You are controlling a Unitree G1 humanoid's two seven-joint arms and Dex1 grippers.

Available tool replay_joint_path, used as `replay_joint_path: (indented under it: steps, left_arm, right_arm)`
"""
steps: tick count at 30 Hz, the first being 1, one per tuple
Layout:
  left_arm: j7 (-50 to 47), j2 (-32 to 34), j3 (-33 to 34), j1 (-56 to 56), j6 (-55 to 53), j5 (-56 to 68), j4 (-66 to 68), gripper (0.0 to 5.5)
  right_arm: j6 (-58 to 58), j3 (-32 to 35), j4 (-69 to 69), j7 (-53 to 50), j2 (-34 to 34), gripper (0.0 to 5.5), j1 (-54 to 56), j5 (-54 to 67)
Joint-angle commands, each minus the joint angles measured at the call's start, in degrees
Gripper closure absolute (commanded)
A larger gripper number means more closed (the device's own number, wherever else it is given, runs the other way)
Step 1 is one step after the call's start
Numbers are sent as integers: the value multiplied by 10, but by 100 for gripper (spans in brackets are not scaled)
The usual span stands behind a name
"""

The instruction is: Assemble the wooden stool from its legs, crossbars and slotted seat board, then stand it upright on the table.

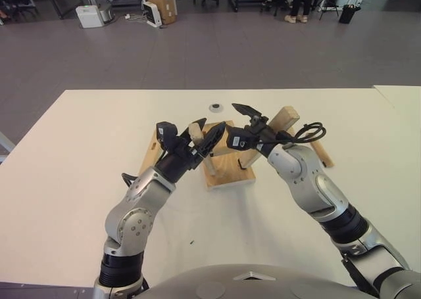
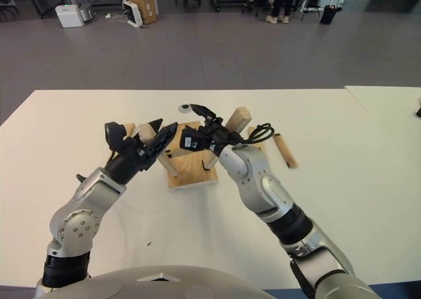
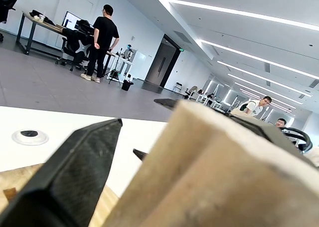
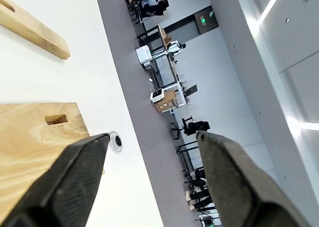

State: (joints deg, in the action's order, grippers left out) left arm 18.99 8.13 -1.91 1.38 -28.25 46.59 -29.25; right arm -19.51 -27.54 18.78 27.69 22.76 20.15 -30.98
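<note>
Left eye view: the seat board (image 1: 227, 173) lies flat in the middle of the table (image 1: 79, 148). The left gripper (image 1: 204, 136) pinches the top of a leg (image 3: 224, 187) standing on the board. The right gripper (image 4: 152, 137) hangs just above the board, fingers spread.

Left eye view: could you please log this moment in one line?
left gripper: at leg | right gripper: open, above seat board | assembly: unfinished

White table (image 1: 72, 200), plain top. Slotted seat board (image 1: 229, 175) lies flat near the centre. Two loose wooden bars lie flat to the board's right, and a wooden strip (image 1: 148, 156) lies along its left side. Small round disc (image 1: 216, 107) sits beyond the board. Tiny dark speck (image 1: 191, 242) near the front.
</note>
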Motion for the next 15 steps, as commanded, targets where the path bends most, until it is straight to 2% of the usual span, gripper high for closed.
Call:
replay_joint_path:
  steps: [1,4,6,10,15]
  left_arm:
    - [-25,17,50,-62,-4,43,-49,156]
    - [-74,47,126,-153,-1,134,-93,156]
    - [-101,69,144,-170,-5,125,-103,156]
    - [-205,67,134,-119,-22,14,-99,156]
    - [-329,-8,77,-1,10,-155,-114,156]
  right_arm:
    - [-155,108,89,91,-101,222,101,185]
    - [-254,313,75,73,-145,222,265,357]
    - [-240,401,14,26,-125,222,311,384]
    - [-150,437,-45,-36,-80,222,227,349]
    - [9,416,-104,-81,-89,222,57,320]
